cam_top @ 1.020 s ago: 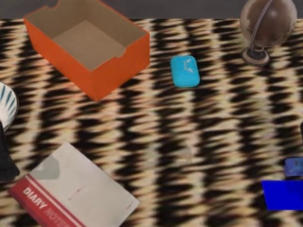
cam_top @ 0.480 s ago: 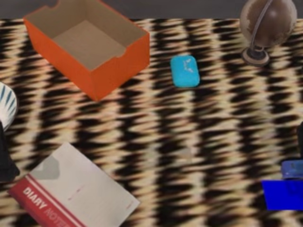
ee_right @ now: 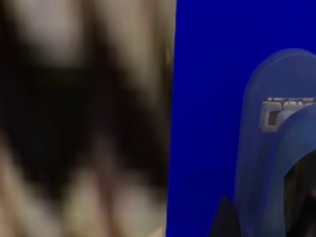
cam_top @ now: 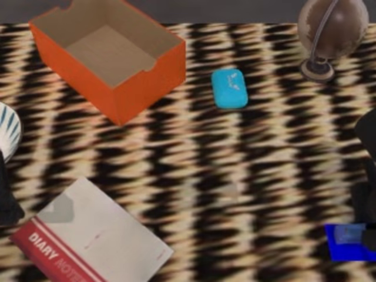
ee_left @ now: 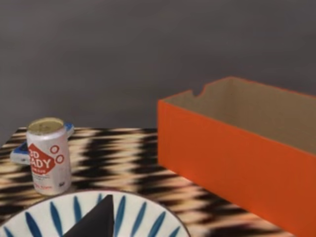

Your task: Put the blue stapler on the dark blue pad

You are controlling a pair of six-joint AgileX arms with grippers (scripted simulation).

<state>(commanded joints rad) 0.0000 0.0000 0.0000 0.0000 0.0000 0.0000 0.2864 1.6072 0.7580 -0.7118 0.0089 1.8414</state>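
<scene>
The blue stapler (cam_top: 350,234) is over the dark blue pad (cam_top: 338,251) at the table's near right corner; whether it rests on the pad I cannot tell. My right gripper (cam_top: 368,236) reaches in from the right edge and is shut on the stapler. In the right wrist view the stapler (ee_right: 276,143) fills the frame's edge against the pad (ee_right: 212,89), with one dark fingertip (ee_right: 224,220) beside it. My left arm (cam_top: 7,197) stays parked at the left edge.
An open orange box (cam_top: 111,56) stands at the back left and a cyan rounded object (cam_top: 229,88) behind the middle. A globe (cam_top: 332,29) is at the back right, a diary notebook (cam_top: 94,241) at the front left. A striped plate (cam_top: 9,129) and a can (ee_left: 48,155) are by the left arm.
My right arm has come further in from the right edge and moved toward the table's near side, carrying the stapler from just behind the pad to over it.
</scene>
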